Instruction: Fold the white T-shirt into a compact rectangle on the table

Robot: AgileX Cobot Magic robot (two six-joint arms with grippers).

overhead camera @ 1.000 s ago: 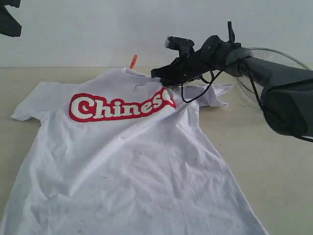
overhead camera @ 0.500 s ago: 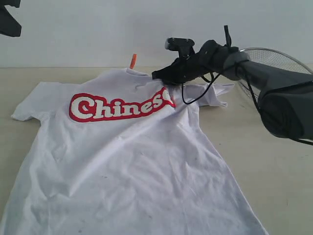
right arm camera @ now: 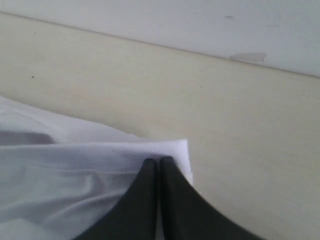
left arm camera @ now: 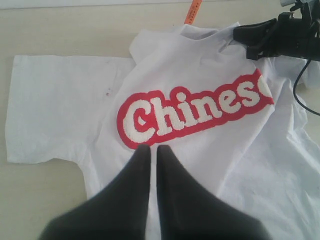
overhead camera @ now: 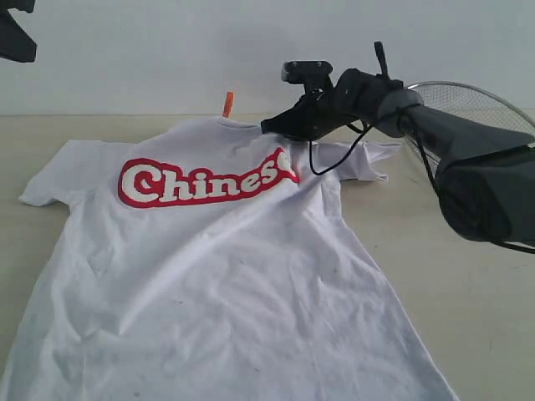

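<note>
With right end effector (overhead camera: 267,128) pressed together at the white T-shirt (overhead camera: 217,276) shoulder, draw low across the table (overhead camera: 472,322), edge straight; left end effector (left arm camera: 150,148), likewise closed, clear.

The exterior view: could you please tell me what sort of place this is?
Probably a robot lab or test bench: a wide beige table against a plain white wall, with a robot arm reaching over a T-shirt.

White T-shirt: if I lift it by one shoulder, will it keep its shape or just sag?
Probably floppy: the white T-shirt lies wrinkled, its cloth folding over at the right pincer. Likely light, being thin fabric. It may drag across the table rather than lift whole.
</note>
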